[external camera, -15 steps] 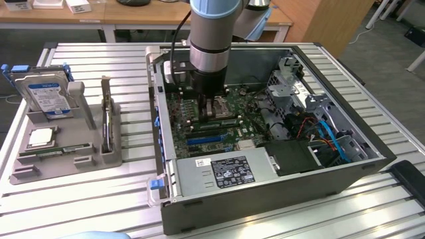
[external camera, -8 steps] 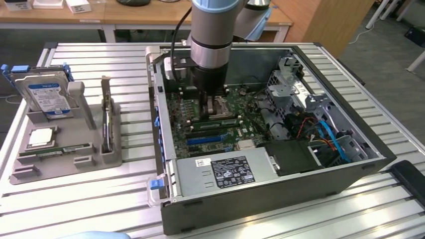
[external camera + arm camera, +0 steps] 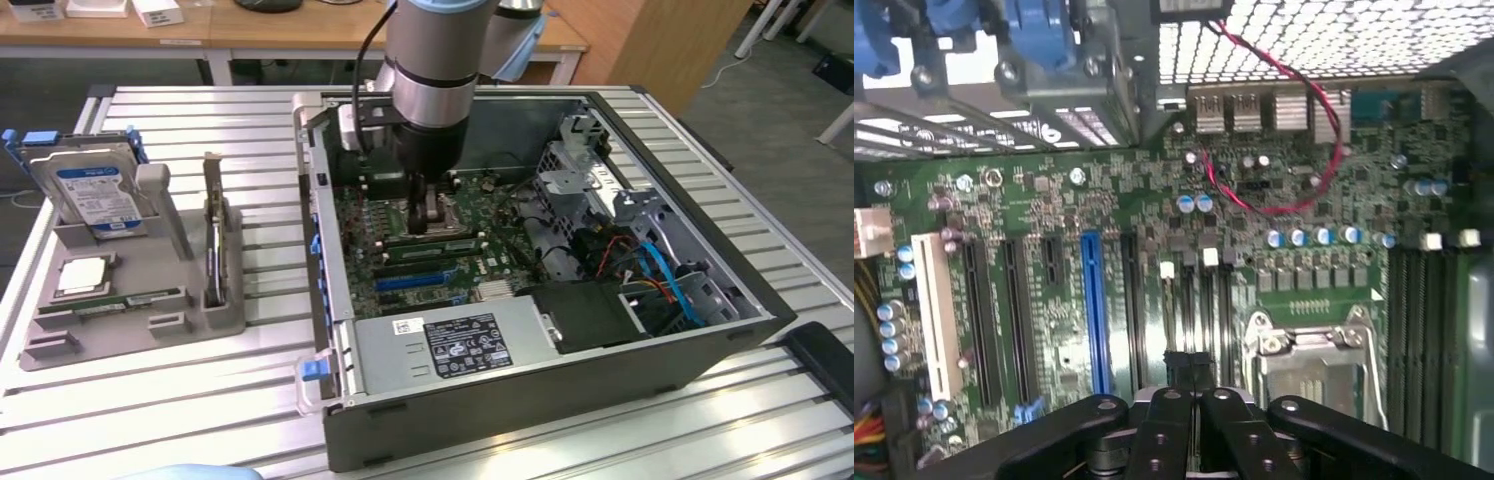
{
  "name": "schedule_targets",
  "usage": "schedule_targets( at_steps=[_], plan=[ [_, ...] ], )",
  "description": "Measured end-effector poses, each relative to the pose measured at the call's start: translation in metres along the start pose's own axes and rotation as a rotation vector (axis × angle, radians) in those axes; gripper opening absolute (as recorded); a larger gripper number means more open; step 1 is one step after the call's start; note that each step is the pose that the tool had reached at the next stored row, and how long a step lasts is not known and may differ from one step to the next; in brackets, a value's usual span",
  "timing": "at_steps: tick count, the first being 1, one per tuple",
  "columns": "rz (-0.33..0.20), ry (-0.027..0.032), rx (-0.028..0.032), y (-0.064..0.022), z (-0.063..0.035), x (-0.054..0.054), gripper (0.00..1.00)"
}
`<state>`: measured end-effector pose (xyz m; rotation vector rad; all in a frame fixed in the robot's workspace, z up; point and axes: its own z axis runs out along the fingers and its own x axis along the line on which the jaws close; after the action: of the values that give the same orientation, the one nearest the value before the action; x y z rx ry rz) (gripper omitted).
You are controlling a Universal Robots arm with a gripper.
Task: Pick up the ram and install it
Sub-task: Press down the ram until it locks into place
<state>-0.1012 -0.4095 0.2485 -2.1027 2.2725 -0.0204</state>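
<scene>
- Now the arm reaches down into the open computer case point(image 3: 534, 330), which lies on its side on the slatted table point(image 3: 174, 400).
- Its pincer point(image 3: 430, 215) hangs just above the motherboard point(image 3: 414, 250), near the CPU socket point(image 3: 1319, 365) – its jaws are clenched together, and nothing can be seen held between them.
- From the wrist view, the pincer point(image 3: 1192, 372) tips meet over the board between the long expansion slots, one of them a blue slot point(image 3: 1092, 310), and the socket.
- The ram point(image 3: 112, 303) – a narrow green stick – lies in the grey holder tray point(image 3: 134, 330) on the exterior view's left, well apart from the pincer.
- In the same tray, a hard drive point(image 3: 96, 195) stands upright and a square silver CPU chip point(image 3: 83, 275) lies just behind the ram.
</scene>
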Motion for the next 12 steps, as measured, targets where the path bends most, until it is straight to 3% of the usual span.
schedule_targets(
  at_steps=[12],
  plan=[
    [-0.011,-0.0494,-0.0042,-0.0193,-0.0193,-0.002,0.10]
  ],
)
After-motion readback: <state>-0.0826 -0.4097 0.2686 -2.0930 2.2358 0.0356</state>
